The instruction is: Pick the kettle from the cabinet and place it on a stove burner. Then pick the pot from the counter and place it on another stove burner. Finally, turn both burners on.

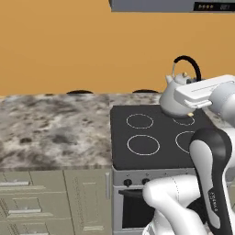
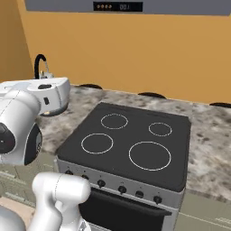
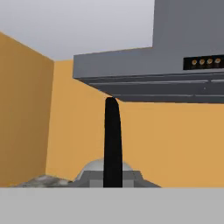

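The kettle (image 1: 173,102) is seen at the right of the left base view, just above the middle. Its silver body is held up left of the stove (image 1: 137,137). Its black handle (image 1: 188,65) arches up against the orange wall (image 1: 69,46).

The arm's white hand (image 1: 199,94) is laid across the kettle's right side in that view. In the right base view the hand (image 2: 52,95) is at the left edge, w/ the handle (image 2: 39,65) poking up behind it. The fingers themselves are hidden in both base views.

In the hand view the handle (image 3: 112,142) is shown as a black upright bar in the middle, rising from the bottom. The kettle's silver top (image 3: 105,168) is seen right behind it. The gripper (image 3: 112,181) is closed tight, and the handle is held in it.

Four white rings are drawn on the black stove top. All 4 rings are bare, e.g. the front left one (image 1: 143,144). Black knobs (image 2: 122,189) are lined up along the stove front. The stone counter (image 1: 50,128) is spread over the left of the left base view. A grey hood (image 3: 175,74) is hung at the upper right of the hand view.
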Available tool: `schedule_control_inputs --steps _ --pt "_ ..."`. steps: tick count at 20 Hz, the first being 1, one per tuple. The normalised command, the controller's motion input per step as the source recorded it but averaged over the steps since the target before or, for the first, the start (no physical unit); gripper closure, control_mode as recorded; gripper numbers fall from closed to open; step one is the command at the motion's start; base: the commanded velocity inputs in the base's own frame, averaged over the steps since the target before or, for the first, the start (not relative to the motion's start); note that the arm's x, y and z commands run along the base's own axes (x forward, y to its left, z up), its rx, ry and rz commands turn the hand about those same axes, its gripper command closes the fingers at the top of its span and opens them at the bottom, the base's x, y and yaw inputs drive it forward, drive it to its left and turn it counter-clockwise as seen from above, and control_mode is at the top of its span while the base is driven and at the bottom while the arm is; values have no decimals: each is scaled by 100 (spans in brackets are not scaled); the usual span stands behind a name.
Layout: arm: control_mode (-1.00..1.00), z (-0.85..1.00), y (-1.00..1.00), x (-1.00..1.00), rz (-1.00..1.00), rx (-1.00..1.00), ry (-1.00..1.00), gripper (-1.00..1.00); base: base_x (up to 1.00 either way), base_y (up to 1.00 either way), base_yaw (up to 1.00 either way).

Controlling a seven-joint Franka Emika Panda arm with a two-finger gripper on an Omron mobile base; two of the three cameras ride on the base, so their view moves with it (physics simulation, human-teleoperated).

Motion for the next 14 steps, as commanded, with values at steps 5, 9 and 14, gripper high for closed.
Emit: schedule_control_inputs --steps 5,9,14 --pt "100 0 0 0 0 0 0 100 43 33 -40" --pt "100 0 0 0 0 0 0 100 46 27 -40" --pt "100 0 0 0 0 0 0 100 45 28 -36"
